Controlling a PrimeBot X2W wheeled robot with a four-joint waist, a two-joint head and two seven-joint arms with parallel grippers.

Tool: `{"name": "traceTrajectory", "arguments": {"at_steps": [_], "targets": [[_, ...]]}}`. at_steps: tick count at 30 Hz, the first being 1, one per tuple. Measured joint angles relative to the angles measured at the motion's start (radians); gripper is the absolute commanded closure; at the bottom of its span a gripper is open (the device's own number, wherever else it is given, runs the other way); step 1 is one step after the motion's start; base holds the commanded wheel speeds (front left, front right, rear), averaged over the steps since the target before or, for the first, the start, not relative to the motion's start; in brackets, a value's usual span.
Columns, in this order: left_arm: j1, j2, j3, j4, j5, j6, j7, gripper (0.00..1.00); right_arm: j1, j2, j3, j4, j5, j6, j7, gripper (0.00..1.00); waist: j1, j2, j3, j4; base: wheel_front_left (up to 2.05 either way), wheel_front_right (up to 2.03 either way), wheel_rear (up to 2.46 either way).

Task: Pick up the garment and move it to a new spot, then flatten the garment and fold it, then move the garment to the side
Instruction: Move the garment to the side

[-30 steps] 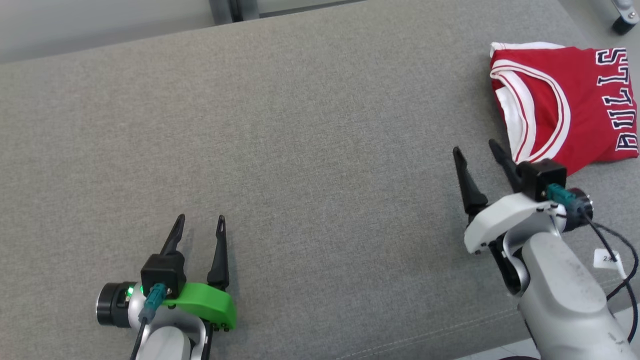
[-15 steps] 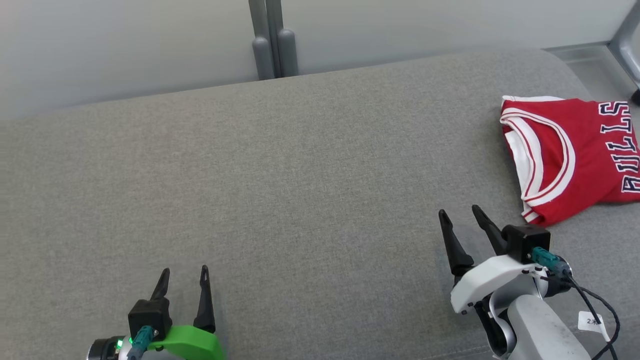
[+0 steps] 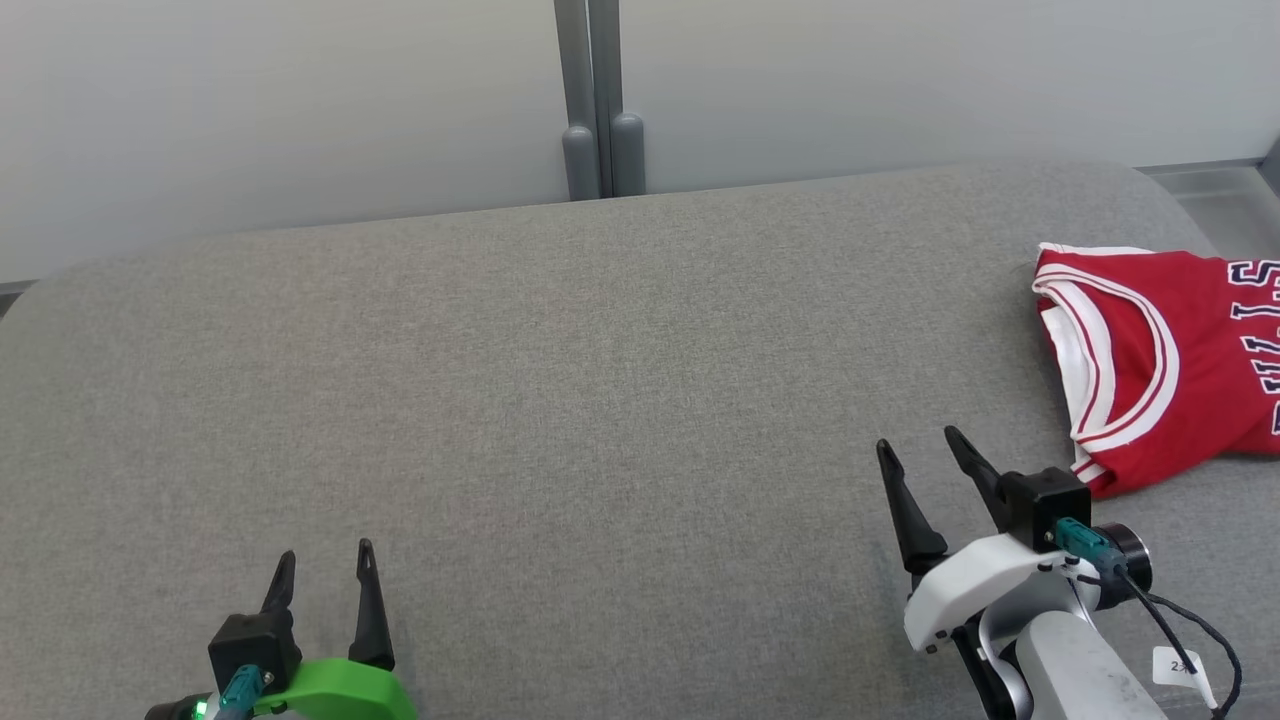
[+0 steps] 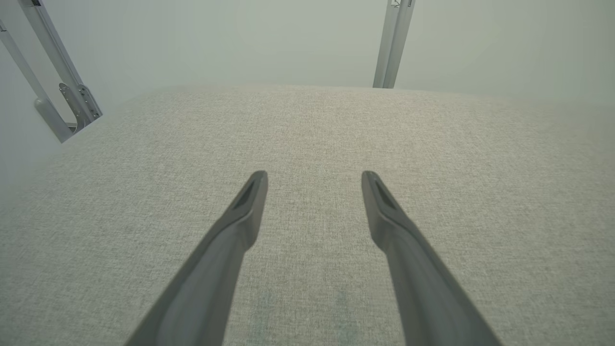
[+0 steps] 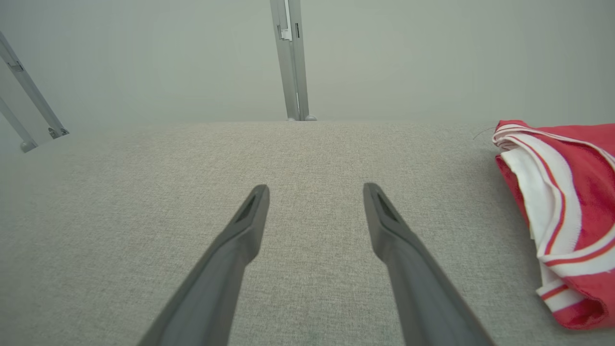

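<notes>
Just right of the right jaws, the folded red Bulls jersey (image 3: 1125, 380) lies at the grey surface's (image 3: 600, 400) right edge. Left jaws and right jaws gape wide, empty.

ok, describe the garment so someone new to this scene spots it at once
Start at the wide grey fabric-covered surface. At its right end in the head view, just past the open right gripper, lies a folded red basketball jersey. White-and-red striped trim and dark lettering set it apart from the plain grey around it.
</notes>
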Motion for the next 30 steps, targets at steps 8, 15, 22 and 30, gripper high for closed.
{"name": "traceTrajectory", "arguments": {"at_steps": [8,15,22,30], "targets": [[0.011,0.0,0.023,-0.01,0.007,-0.011,0.0,0.0,0.03,0.009,-0.033,-0.035,-0.078,0.0,0.0,0.0,0.0,0.0,-0.007,-0.001,0.0,0.0,0.0],[0.014,0.0,0.032,-0.013,0.0,-0.023,0.0,0.0,0.042,0.012,-0.051,-0.043,-0.101,0.0,0.0,0.0,0.0,0.0,-0.009,-0.01,0.0,0.0,0.0],[0.014,0.0,0.026,-0.014,-0.017,-0.035,0.0,0.0,0.046,0.013,-0.053,-0.04,-0.102,0.0,0.0,0.0,0.0,0.0,-0.006,-0.017,0.0,0.0,0.0],[0.013,0.0,0.017,-0.01,-0.018,-0.036,0.0,0.0,0.046,0.014,-0.046,-0.034,-0.093,0.0,0.0,0.0,0.0,0.0,-0.002,-0.016,0.0,0.0,0.0]]}}
